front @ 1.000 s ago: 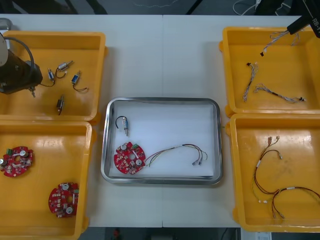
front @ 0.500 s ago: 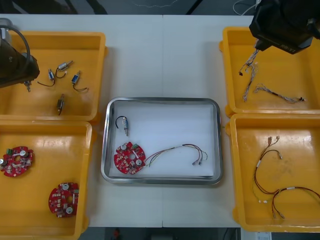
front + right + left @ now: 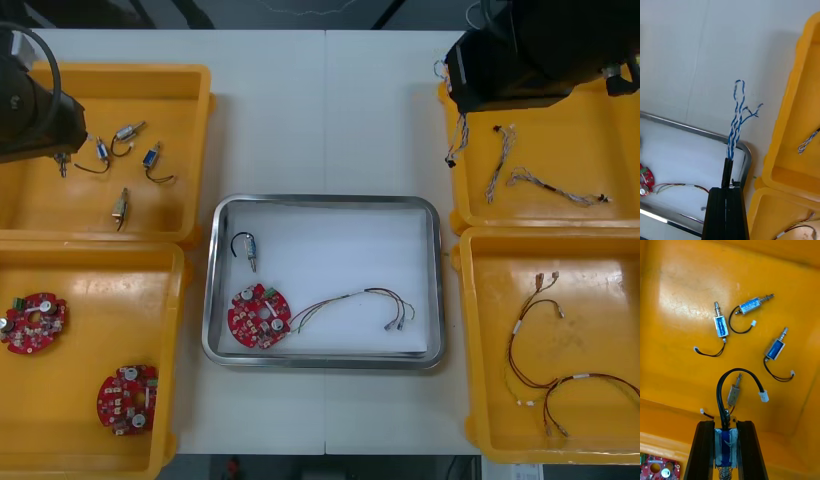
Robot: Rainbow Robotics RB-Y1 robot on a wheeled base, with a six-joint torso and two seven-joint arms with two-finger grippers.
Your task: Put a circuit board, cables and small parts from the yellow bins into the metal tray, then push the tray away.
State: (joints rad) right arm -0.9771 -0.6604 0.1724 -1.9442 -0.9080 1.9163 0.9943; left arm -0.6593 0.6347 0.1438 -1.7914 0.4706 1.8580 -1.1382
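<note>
On the table [image 3: 325, 120], at one o'clock of the metal tray [image 3: 325, 200], we are pinching a blue and white cable [image 3: 735, 120] in the right gripper [image 3: 727, 189]. At ten, we are pinching a small metal part [image 3: 725, 440] in the left gripper [image 3: 725, 423]. Next, we judge, comes releasing both into it.

Figure: a light worktop [image 3: 330, 110] is shown from steeply above, its surface plain, matt and off-white. It is divided by a thin straight seam [image 3: 326, 120], drawn from the far edge towards the near edge about midway across. In the right wrist view the same seam [image 3: 698, 63] is seen as a faint slanted line on the pale surface. Beyond the far edge a dark floor [image 3: 250, 12] is visible, on which a thin pale cord [image 3: 305, 10] is laid in a loose wavy line, and a slanted black bar [image 3: 388, 12] is seen beside it. Below the near edge a narrow dark strip [image 3: 400, 470] is seen, its contents too small to be told.
</note>
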